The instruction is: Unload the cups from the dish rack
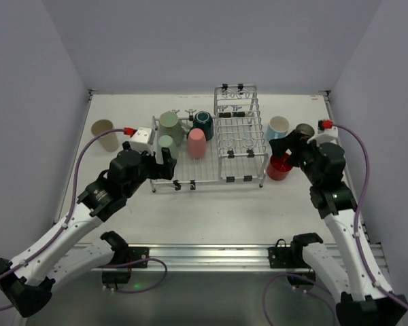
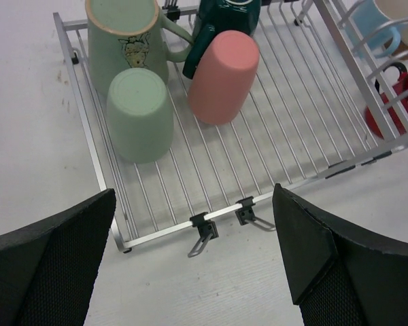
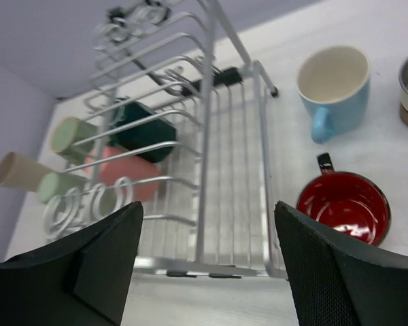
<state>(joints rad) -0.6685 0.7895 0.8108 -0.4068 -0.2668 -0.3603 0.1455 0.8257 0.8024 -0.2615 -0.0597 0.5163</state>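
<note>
Right gripper (image 3: 207, 224) spread; red cup (image 3: 343, 207) seen right of rack (image 1: 239, 136), apparently untouched. Left gripper (image 2: 194, 193) spread, empty, at rack front.

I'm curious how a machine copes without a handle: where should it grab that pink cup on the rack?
Probably across the round sides of the pink cup, near its upturned bottom, coming from above on the near side. It stands mouth-down, no handle shows, and the dark teal mug crowds its far side.

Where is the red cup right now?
Top view: the red cup stands upright just right of the dish rack, beside the light blue cup.
</note>
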